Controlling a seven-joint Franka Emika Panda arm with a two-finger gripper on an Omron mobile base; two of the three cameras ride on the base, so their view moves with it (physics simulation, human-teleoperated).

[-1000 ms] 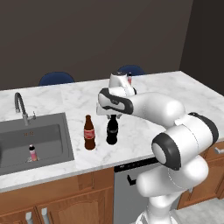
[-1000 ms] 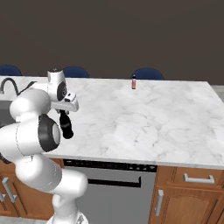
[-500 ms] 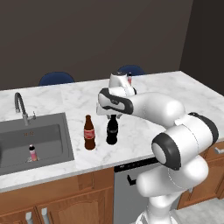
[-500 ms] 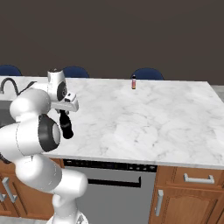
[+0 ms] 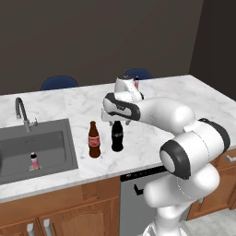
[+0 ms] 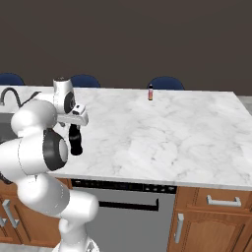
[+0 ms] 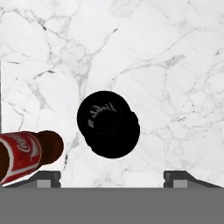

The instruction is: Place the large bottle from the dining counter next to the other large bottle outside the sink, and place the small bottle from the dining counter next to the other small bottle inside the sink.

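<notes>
The large bottle (image 5: 117, 137), black with a dark cap, stands upright on the marbled counter just right of the other large bottle (image 5: 94, 140), which is red-brown with a red label. Both are outside the sink (image 5: 50, 138). My gripper (image 5: 117, 120) hovers over the black bottle's neck, open, its fingers apart on either side. From above, the black bottle (image 7: 108, 124) sits between the spread fingertips (image 7: 48, 177), with the red-brown bottle (image 7: 26, 155) to one side. The small bottle (image 6: 150, 92) stands at the counter's far edge. Another small pink bottle (image 5: 33, 160) stands in the sink.
A curved metal tap (image 5: 20, 110) rises behind the sink. Dark blue stools (image 6: 166, 82) line the far side of the counter. Wide bare marble (image 6: 172, 133) spreads to the right of the arm. A dishwasher front (image 6: 123, 206) and wooden cabinets sit below.
The gripper's fingers have spread apart and let go of the black bottle's neck. The bottle stays standing beside the red-brown one. The arm has hardly moved.
</notes>
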